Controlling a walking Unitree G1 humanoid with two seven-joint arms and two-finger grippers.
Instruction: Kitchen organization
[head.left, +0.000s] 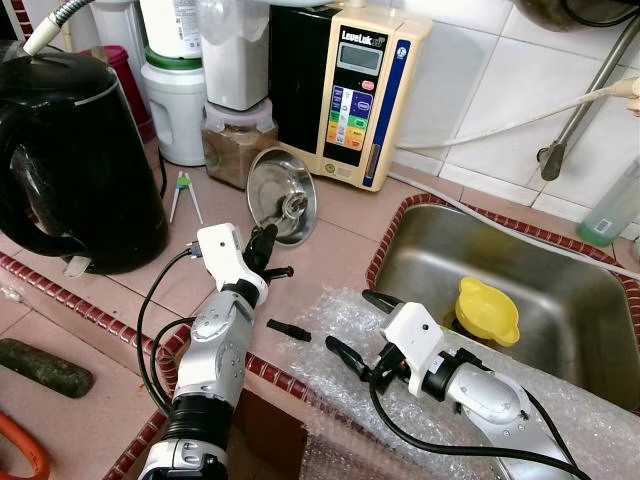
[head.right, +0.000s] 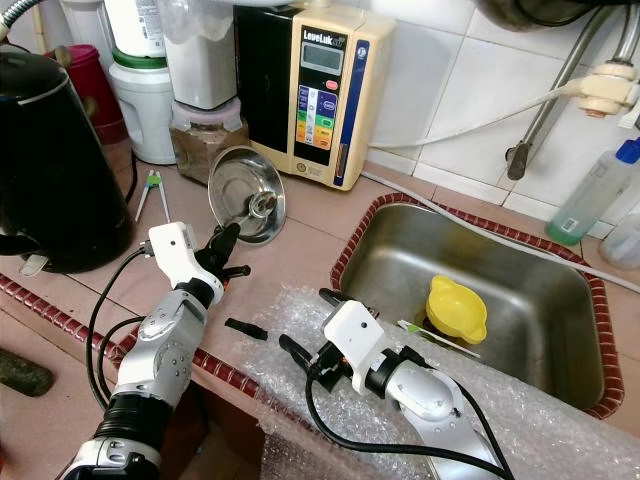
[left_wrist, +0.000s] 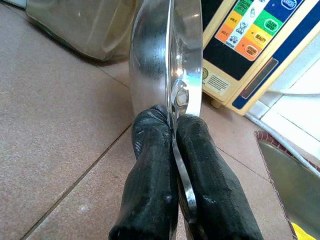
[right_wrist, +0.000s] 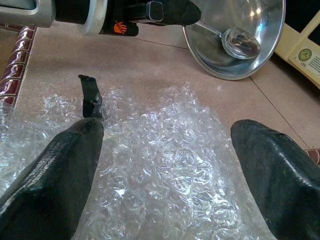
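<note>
Left wrist view is showing my left gripper (left_wrist: 174, 135) pinching the rim of the steel bowl (head.left: 282, 196), upper centre of the head frame. I'm keeping it steady. The right gripper (head.left: 355, 322) is hovering spread over bubble wrap (right_wrist: 165, 165).

We are in a home kitchen: a tiled counter (head.left: 330, 230) edged in red and white runs up to a white tiled wall (head.left: 470, 80), with a steel sink (head.left: 560, 310) set into it. A black kettle (head.left: 75, 160), stacked plastic containers and a water purifier (head.left: 360, 95) stand along the back.
</note>
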